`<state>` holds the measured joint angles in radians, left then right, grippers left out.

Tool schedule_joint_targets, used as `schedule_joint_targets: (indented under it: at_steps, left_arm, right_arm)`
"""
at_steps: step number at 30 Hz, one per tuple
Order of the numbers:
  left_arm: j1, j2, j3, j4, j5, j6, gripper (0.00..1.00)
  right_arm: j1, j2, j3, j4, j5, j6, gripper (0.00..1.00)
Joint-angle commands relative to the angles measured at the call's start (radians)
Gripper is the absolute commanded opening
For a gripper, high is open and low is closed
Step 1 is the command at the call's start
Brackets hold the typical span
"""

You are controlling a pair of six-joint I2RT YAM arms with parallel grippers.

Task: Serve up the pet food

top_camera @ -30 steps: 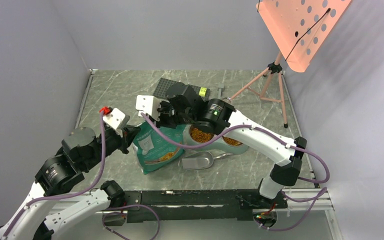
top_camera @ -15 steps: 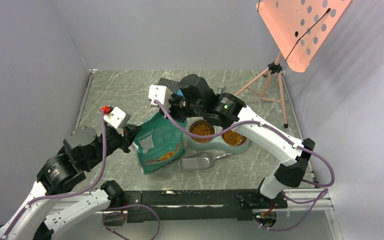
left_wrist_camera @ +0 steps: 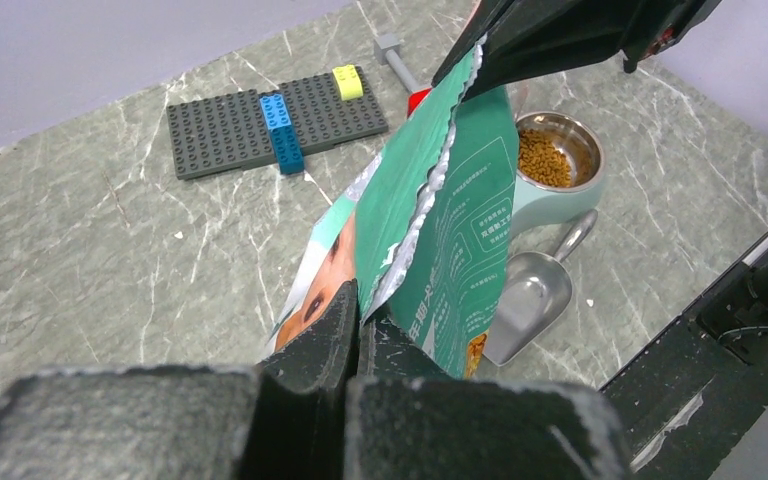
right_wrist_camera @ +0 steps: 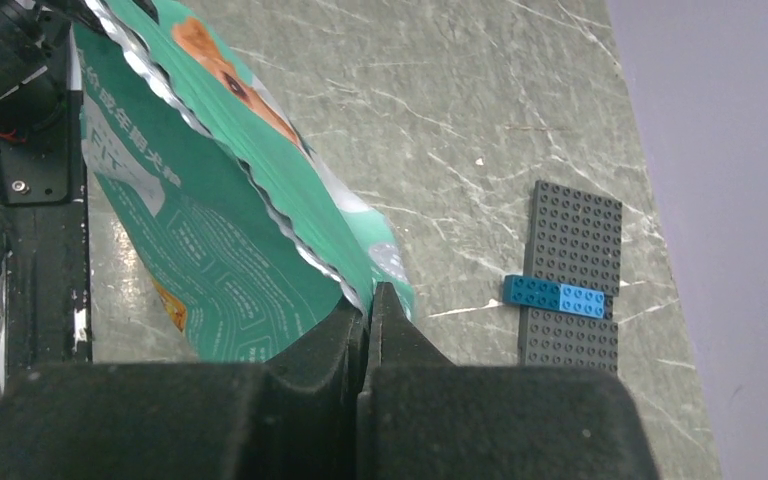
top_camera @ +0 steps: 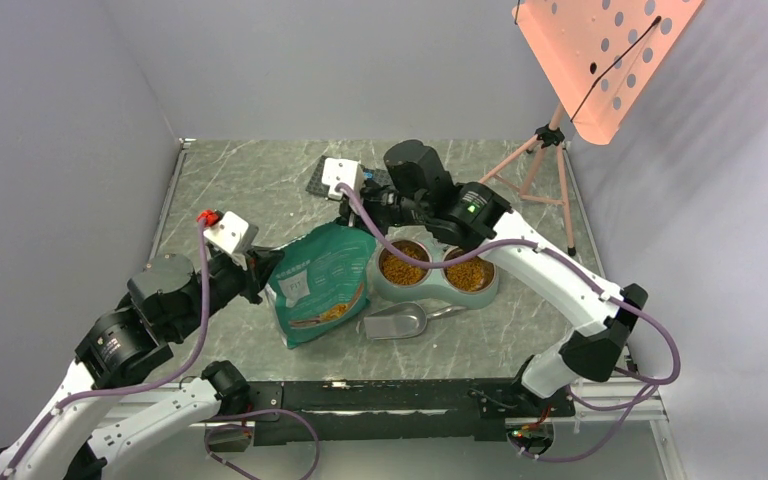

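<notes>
The teal-and-white pouch (top_camera: pixel 322 285) is resting on the marble table (top_camera: pixel 230 190) left of centre, with both arms pulling its top edge taut. The left gripper (left_wrist_camera: pixel 355 320) is pinching the left end, its fingers (left_wrist_camera: pixel 332 325) pressed tight on the foil. The right gripper (right_wrist_camera: pixel 370 305) is sliding along the top towards the right end, its fingers (right_wrist_camera: pixel 345 325) likewise closed on the serrated edge. Just right of the pouch, the grey-green twin bowl dish (top_camera: pixel 415 293) is sitting with pet food (top_camera: pixel 403 268) filling both bowls, and the metal scoop (top_camera: pixel 397 322) is lying just on its near side, apart from both grippers.
</notes>
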<state>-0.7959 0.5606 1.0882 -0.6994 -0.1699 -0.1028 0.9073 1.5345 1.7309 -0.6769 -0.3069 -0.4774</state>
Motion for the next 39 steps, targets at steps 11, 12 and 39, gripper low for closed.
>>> schedule_joint_targets:
  at_steps: [11, 12, 39]
  left_arm:
    - [0.006, -0.106, 0.045, -0.157, -0.128, -0.013, 0.0]
    - [0.006, -0.104, 0.044, -0.156, -0.121, -0.011, 0.0]
    - [0.007, 0.069, 0.172, -0.156, 0.107, 0.02, 0.59]
  right_arm:
    - [-0.281, -0.145, -0.103, 0.004, 0.438, -0.07, 0.0]
    - [-0.283, -0.148, -0.105, 0.004, 0.439, -0.07, 0.0]
    - [0.011, -0.038, 0.075, 0.007, 0.083, 0.005, 0.93]
